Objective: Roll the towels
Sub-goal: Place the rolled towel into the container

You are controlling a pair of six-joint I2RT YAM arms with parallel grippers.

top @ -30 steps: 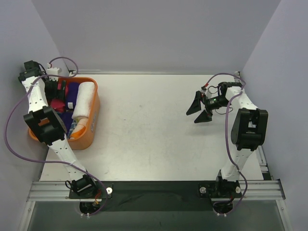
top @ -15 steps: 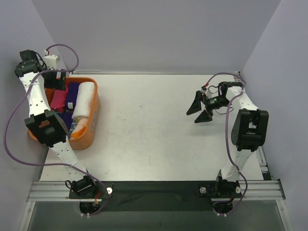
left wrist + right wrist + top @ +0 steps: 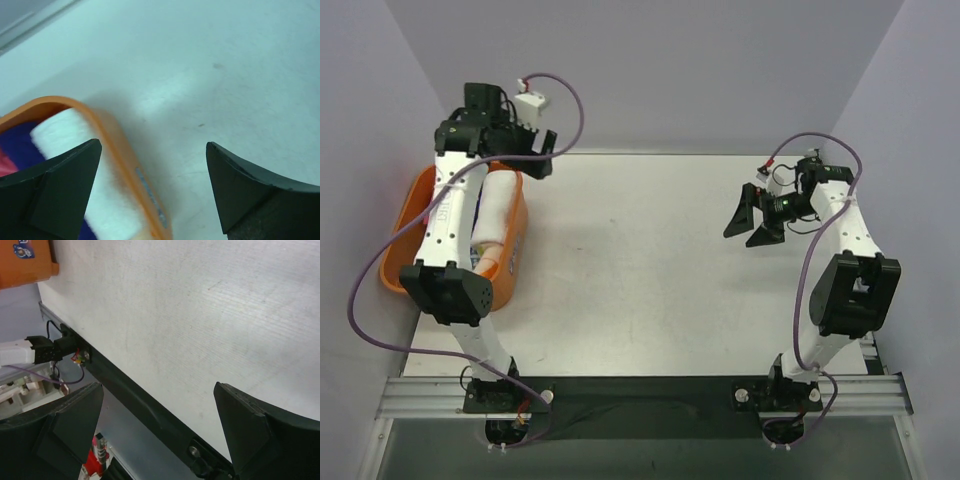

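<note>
The towels lie in the orange basket [image 3: 398, 222] at the far left. A white rolled towel [image 3: 497, 212] rests along the basket's right wall, also seen as the white rolled towel [image 3: 62, 131] in the left wrist view. Beside it there are a dark purple towel [image 3: 16, 145] and a sliver of pink towel [image 3: 4, 167]. My left gripper [image 3: 541, 153] hangs open and empty above the basket's far right corner; in its own view the left gripper [image 3: 154, 145] straddles the orange basket rim [image 3: 117, 152]. My right gripper [image 3: 740, 235] hovers open and empty over the table's right side.
The left arm's upper link covers much of the basket from above. The white table [image 3: 640, 250] runs between the arms. The right wrist view shows the table's dark front rail [image 3: 145, 405], the basket's corner [image 3: 25, 262] and the right gripper [image 3: 157, 386].
The left arm has risen out of the basket and swung right, to above its far right corner, with its jaws opening a little wider. The right gripper has shifted slightly right.
</note>
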